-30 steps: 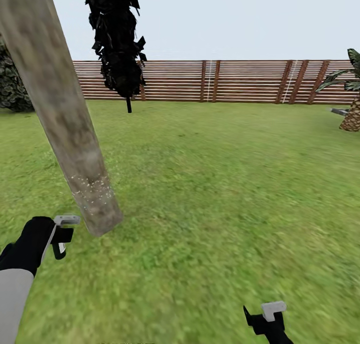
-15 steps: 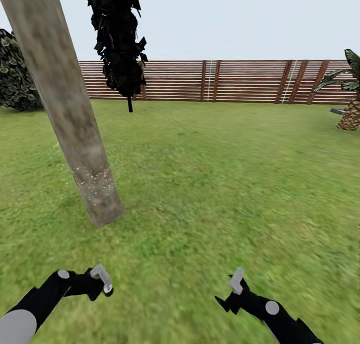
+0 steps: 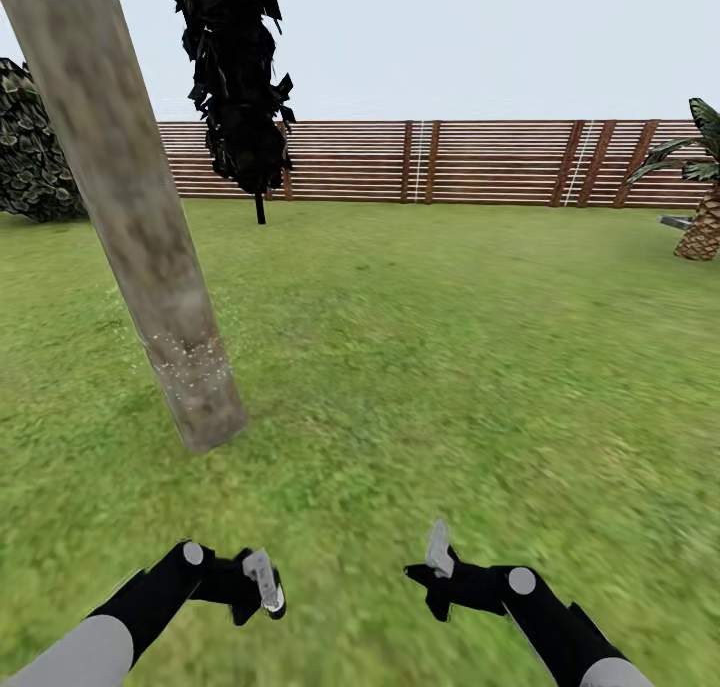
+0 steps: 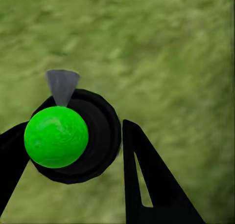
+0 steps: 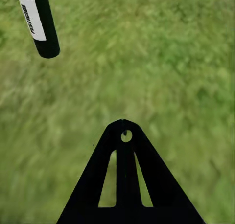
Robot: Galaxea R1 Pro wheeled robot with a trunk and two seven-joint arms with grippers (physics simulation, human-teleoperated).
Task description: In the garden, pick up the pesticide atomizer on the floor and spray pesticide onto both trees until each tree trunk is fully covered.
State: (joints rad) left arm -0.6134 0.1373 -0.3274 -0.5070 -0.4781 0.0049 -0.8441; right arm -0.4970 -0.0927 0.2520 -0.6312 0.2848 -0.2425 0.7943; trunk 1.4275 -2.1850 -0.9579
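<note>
While both arms hang low over the lawn, the left tool grips the pesticide atomizer, its green ball top between the fingers. The right tool is closed on nothing. A speckled tree trunk leans just ahead-left; a second tree stands by the fence.

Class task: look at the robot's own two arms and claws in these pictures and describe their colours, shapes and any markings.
Both arms have pale grey upper sleeves that turn into black forearms with a round grey disc at the wrist. The left claw and right claw are black with small light grey fingertip pads. Close up, the right claw has flat black triangular fingers with slot cut-outs.
</note>
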